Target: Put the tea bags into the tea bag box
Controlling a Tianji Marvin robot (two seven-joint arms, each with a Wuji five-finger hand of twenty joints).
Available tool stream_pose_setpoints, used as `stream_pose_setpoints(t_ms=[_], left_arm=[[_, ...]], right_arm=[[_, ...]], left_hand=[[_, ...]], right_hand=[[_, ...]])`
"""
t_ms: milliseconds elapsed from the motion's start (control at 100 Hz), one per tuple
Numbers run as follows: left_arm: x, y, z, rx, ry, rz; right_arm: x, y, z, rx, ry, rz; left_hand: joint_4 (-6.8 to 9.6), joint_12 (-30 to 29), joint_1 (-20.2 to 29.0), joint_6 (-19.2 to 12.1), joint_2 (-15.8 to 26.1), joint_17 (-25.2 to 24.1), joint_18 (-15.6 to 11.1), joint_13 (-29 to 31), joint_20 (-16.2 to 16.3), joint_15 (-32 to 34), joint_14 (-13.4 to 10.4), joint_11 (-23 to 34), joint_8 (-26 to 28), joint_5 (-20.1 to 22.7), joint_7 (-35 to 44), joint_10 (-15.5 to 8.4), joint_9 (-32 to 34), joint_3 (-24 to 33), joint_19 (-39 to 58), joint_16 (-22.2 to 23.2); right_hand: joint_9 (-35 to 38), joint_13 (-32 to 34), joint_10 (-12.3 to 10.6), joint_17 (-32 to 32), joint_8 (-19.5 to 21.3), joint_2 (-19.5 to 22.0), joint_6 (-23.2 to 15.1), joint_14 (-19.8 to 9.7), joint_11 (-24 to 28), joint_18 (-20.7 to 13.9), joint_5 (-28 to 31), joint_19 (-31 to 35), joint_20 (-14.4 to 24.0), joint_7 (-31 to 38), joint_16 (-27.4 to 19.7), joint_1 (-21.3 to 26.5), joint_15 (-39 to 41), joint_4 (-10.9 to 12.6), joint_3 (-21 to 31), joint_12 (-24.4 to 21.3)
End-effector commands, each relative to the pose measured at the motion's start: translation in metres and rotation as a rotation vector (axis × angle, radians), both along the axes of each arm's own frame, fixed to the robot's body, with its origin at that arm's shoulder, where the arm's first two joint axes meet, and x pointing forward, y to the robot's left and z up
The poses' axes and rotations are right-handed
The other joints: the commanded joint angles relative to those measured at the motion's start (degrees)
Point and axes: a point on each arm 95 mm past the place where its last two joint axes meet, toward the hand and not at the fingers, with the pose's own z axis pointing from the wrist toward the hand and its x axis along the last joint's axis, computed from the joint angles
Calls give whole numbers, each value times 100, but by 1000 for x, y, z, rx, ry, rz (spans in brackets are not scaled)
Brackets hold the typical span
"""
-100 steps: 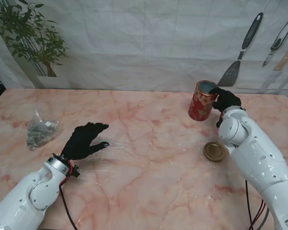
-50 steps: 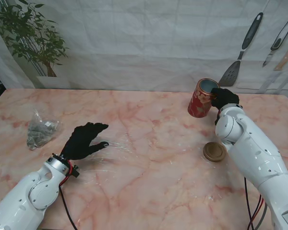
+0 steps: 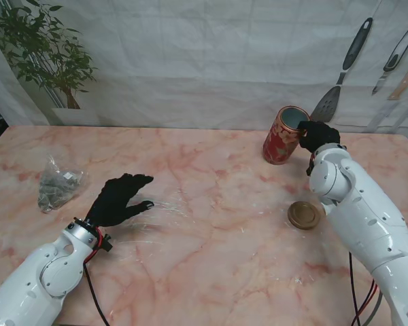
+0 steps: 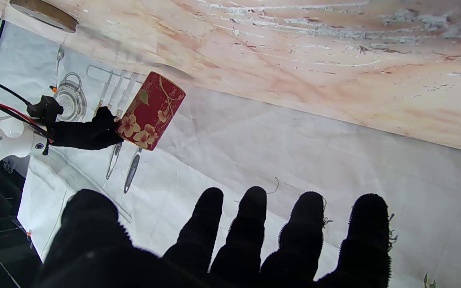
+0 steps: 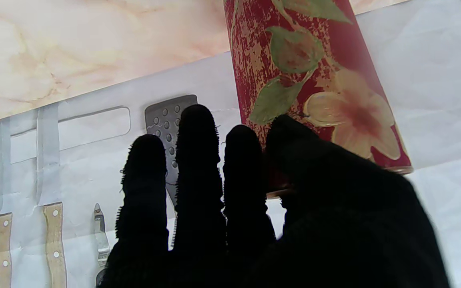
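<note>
Tin (image 3: 283, 135): red, floral, lid off, mouth open; tilted and lifted clear of the table (image 3: 204, 224), at about 1 o'clock in the stand view, far right. Right hand (image 3: 318, 136): closed on the tin at its rim end, thumb against the wall near the mouth, the other fingers (image 5: 196, 160) straight and side by side beyond the tin; exact contact on the far side hidden. Lid (image 3: 304, 214): round, brown, flat on the table at 3 o'clock, well apart from the tin, beside the right forearm. Bag of tea bags (image 3: 57, 185): clear plastic, dark contents, resting at 9 o'clock near the left edge; contents too small to count. Left hand (image 3: 120, 198): spread, empty, hovering at 8 o'clock, near the bag but not touching it. Progress, as judged: tin opened and picked up; no tea bag taken, none seen inside the tin. Remaining: fetch tea bags, drop them in.
</note>
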Motion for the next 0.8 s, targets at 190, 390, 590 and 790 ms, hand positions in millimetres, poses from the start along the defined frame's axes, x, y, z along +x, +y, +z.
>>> stream_pose_setpoints(t_ms=[190, 390, 590, 790], left_arm=[[0, -1, 1, 3, -1, -5], [0, -2, 1, -4, -6, -9], [-1, -3, 1, -12, -14, -11], [-2, -3, 1, -19, -10, -22]], right_arm=[[-14, 9, 8, 12, -12, 84], [-25, 22, 9, 55, -30, 153], [-31, 34, 8, 85, -35, 222], [-32, 47, 6, 102, -30, 283]], left_hand=[[64, 41, -94, -139, 245, -12, 2, -18, 80, -27, -17, -44, 10, -128, 36, -116, 7, -94, 75, 51], [66, 41, -94, -148, 245, -11, 6, -12, 76, -24, -19, -44, 9, -128, 35, -125, 12, -91, 66, 52], [65, 41, -95, -140, 248, -24, 1, -20, 72, -31, -6, -45, 7, -131, 34, -119, 8, -92, 55, 49], [65, 38, -118, -134, 254, -31, 5, -21, 67, -32, -5, -49, 3, -145, 26, -112, 9, -98, 42, 48]], right_hand=[[-162, -47, -135, -90, 326, 674, 173, 67, 6, 173, 323, 34, -18, 406, 46, 106, 18, -15, -245, 88], [-154, -43, -115, -99, 406, 656, 198, 100, -9, 186, 348, 3, -22, 386, 42, 147, -11, -8, -238, 101], [-149, -43, -106, -101, 444, 648, 146, 106, -26, 193, 372, -24, -22, 339, 45, 147, -21, -6, -247, 115], [-148, -46, -107, -96, 453, 657, 129, 111, -31, 192, 375, -33, -20, 312, 46, 139, -30, -6, -253, 121]])
